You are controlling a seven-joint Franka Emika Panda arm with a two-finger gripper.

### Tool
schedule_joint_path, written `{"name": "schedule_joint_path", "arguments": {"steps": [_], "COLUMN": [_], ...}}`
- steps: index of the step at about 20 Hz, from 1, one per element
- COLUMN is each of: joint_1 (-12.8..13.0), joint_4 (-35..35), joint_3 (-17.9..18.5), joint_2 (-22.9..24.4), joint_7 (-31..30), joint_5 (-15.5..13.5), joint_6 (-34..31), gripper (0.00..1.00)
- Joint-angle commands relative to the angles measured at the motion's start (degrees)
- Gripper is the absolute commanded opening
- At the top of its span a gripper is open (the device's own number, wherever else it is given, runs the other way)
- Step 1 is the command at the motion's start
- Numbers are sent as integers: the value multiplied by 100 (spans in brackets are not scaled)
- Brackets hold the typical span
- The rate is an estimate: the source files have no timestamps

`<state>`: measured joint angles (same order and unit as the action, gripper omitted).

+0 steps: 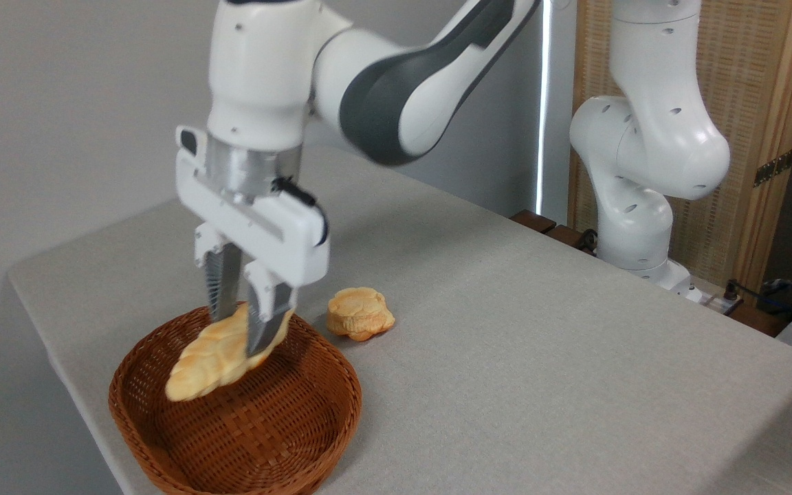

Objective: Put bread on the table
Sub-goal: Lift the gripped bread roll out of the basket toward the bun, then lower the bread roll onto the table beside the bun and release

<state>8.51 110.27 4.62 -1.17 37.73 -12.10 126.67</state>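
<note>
Counter (540, 344): a broad grey-clothed surface, running from the rounded near-left corner back toward the arm's base at right.

Arm (396, 82): white and dark-grey links are reaching in from upper right, the wrist section turning straight down over the counter's left end. The picture is slightly blurred at the wrist.

Basket (231, 440): brown wicker, oval, sitting on the counter near the front-left edge, directly below the wrist.

Gripper (248, 323): pointing down, the jaws are standing close together and pinching the bread between them. One ribbed dark finger (223, 285) is showing behind the loaf, the other in front.

Bread (214, 357): the braided golden loaf is hanging in the air above the basket's hollow, clear of the weave. Its long axis is slanting, the lower tapered tip pointing down-left toward the basket's near-left rim, the upper end rising to the right. The jaws are gripping it near that upper-right end, so most of its length is drooping out to the left of them.

Bun (359, 313): small, round, scalloped, resting on the counter just right of the basket's far rim, apart from the jaws.
</note>
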Motion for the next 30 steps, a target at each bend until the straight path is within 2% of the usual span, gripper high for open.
{"name": "schedule_joint_path", "arguments": {"steps": [1,4,6,8,10,14,16,20,24,25,26,27,30], "joint_1": [28,28,11,11,37,37,46,72,90,90,90,90,90], "joint_4": [56,82,143,345,713,1355,1497,1594,1585,1585,1585,1585,1585], "joint_3": [337,592,610,601,575,583,557,513,470,365,286,241,188], "joint_2": [547,767,863,1013,1232,1733,1760,1690,1366,1269,1173,1137,1084], "joint_7": [515,1139,1202,1211,1211,1562,1562,1554,1510,1501,1492,1492,1518], "joint_5": [-38,-30,-29,276,585,656,875,893,876,876,876,885,885], "joint_6": [-1150,-2004,-2312,-2524,-2577,-2586,-2586,-2490,-2017,-1876,-1813,-1795,-1778], "gripper": [66,65,65,66,66,66,66,66,80,86,96,100,100]}}
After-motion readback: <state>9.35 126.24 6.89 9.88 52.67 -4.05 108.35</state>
